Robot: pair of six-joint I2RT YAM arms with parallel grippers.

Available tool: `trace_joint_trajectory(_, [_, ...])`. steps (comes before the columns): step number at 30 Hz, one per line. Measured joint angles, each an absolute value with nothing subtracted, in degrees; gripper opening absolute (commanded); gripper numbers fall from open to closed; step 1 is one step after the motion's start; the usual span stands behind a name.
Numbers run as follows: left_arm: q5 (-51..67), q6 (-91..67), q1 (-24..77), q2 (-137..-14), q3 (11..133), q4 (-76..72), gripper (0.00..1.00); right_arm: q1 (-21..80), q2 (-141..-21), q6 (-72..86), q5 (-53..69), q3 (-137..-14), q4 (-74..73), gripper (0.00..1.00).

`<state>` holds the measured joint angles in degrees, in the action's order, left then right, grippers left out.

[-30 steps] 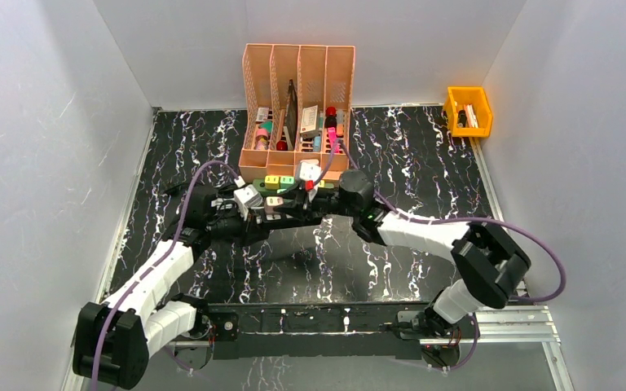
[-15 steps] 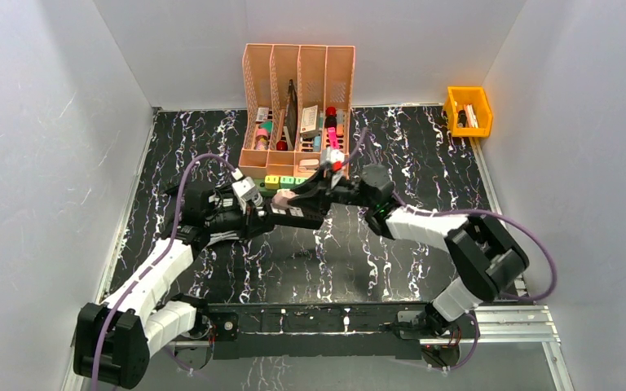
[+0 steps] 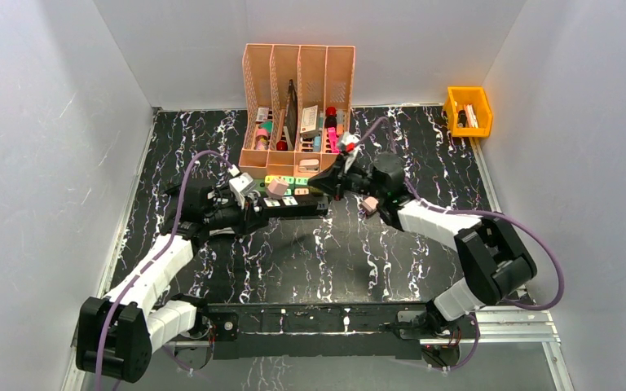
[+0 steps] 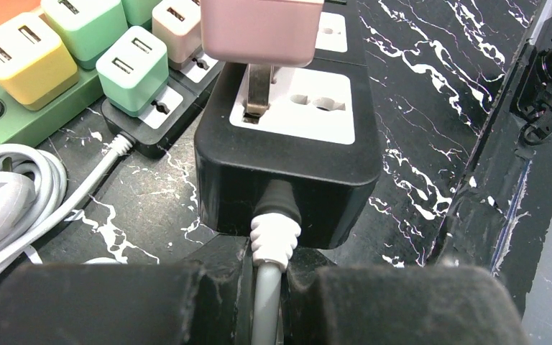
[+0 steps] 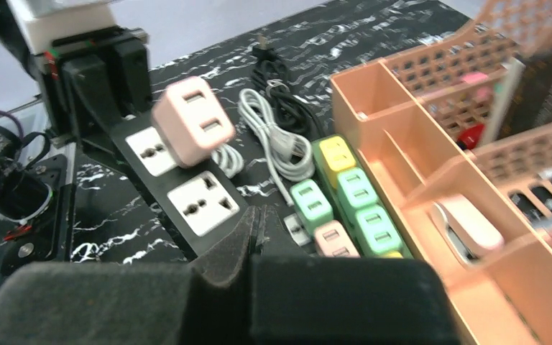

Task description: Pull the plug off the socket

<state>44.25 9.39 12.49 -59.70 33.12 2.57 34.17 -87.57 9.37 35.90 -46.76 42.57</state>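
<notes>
The pink plug (image 4: 259,29) sits tilted on the black power strip (image 4: 287,172), with one metal prong still in the white socket (image 4: 298,104). My left gripper (image 4: 267,302) is shut on the strip's grey cable (image 4: 266,287), just behind the white strain relief. In the top view the plug (image 3: 275,187) is near the left gripper (image 3: 249,216). My right gripper (image 3: 328,186) is at the strip's far end, away from the plug. In the right wrist view, the right gripper (image 5: 259,223) is shut on nothing, and the plug (image 5: 190,129) leans over the strip beyond it.
A green strip with coloured USB adapters (image 5: 338,194) lies beside the black one, next to coiled white cable (image 5: 273,140). The peach organiser (image 3: 297,98) stands just behind. A yellow bin (image 3: 468,110) is at the back right. A small pink object (image 3: 369,204) lies under the right arm.
The right gripper has drawn back to the right, off the pink plug, and its jaws have come fully together. The plug stays tilted on the strip, which shifted slightly toward the organiser.
</notes>
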Motion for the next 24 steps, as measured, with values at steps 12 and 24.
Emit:
trace_joint_trajectory(12, [45.3, 10.1, 13.5, -60.7, 33.1, 3.1, 0.00, 30.3, -92.7, 17.6, 48.9, -40.7, 64.2, 0.98])
trace_joint_trajectory(24, [45.9, 10.4, 14.8, -60.7, 33.1, 3.5, 0.00, 30.7, -117.4, 44.1, 63.4, -58.7, 85.4, 0.98])
